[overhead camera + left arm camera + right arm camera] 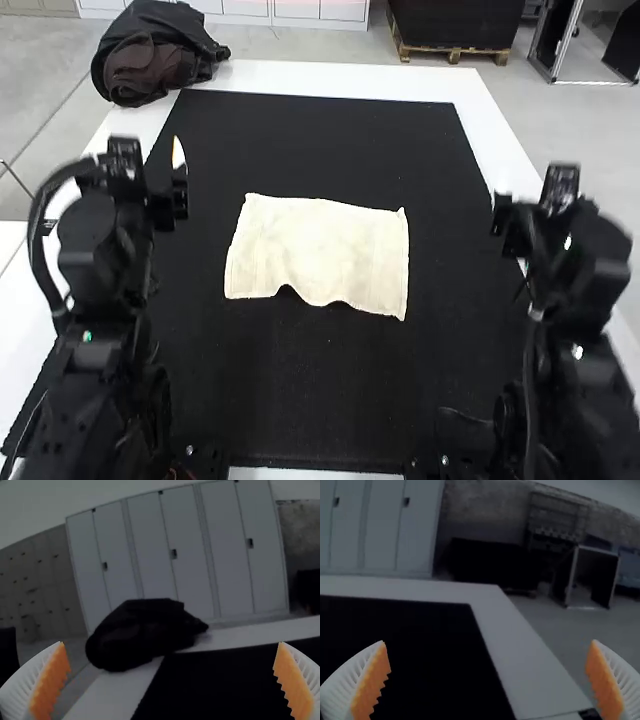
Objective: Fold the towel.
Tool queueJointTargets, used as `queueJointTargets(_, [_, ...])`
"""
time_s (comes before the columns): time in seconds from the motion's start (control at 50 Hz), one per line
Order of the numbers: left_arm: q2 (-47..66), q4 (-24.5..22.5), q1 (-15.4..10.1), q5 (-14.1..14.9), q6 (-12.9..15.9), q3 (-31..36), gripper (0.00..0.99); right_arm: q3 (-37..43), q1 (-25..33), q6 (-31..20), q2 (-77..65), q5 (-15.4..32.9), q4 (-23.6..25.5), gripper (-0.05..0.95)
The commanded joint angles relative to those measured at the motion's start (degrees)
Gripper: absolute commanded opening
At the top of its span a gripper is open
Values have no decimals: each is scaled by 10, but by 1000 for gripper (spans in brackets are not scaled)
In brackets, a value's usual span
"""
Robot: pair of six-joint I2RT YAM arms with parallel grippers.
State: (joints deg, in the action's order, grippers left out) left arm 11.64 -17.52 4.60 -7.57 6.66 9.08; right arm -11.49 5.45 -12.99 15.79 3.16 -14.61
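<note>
The cream towel [325, 250] lies spread on the black mat, near its middle, with a wavy near edge that rises in two small arches. My left gripper [178, 165] is held up at the mat's left side, away from the towel. In the left wrist view the left gripper [172, 680] stands open with nothing between its pads. Off to the towel's right, near the mat's right edge, is my right gripper [512, 205]. Wide apart are the fingers of the right gripper [487, 680] in the right wrist view, and they hold nothing.
A black mat [300, 400] covers most of the white table [340, 78]. At the table's far left corner sits a dark bag or bundled garment [150, 55]. Bare mat surrounds the towel on every side.
</note>
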Motion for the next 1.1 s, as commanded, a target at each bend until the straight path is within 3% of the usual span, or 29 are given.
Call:
queueJointTargets(0.0, [80, -29, 2, -7, 6, 61, 956, -95, 6, 62, 113, -12, -11, 895])
queueJointTargets(0.08, [171, -39, 2, -7, 2, 108, 957, -144, 3, 91, 194, -13, -14, 897])
queueJointTargets(0.26, [371, -42, 6, 5, -58, 206, 959, -196, -4, 126, 354, -22, -24, 900])
queueJointTargets(0.32, [431, -32, 2, 23, -60, 233, 959, -209, -11, 126, 406, -16, -24, 902])
queueJointTargets(0.44, [508, -32, 0, 18, -64, 258, 959, -227, -39, 129, 485, 9, -21, 902])
queueJointTargets(0.52, [543, -22, 0, 4, -66, 258, 959, -224, -64, 129, 509, 34, -20, 902])
queueJointTargets(0.68, [602, -14, -17, -56, -53, 237, 959, -187, -108, 162, 518, 52, -40, 902])
queueJointTargets(0.76, [631, -15, -32, -60, -25, 215, 959, -161, -118, 174, 519, 59, -78, 900])
queueJointTargets(0.86, [663, -33, -49, -75, -22, 200, 959, -134, -120, 157, 520, 53, -106, 898])
queueJointTargets(1.04, [714, -32, -57, -72, -83, 201, 959, -114, -113, 134, 521, 75, -125, 897])
queueJointTargets(1.08, [722, -33, -57, -68, -86, 201, 959, -119, -115, 130, 529, 66, -124, 897])
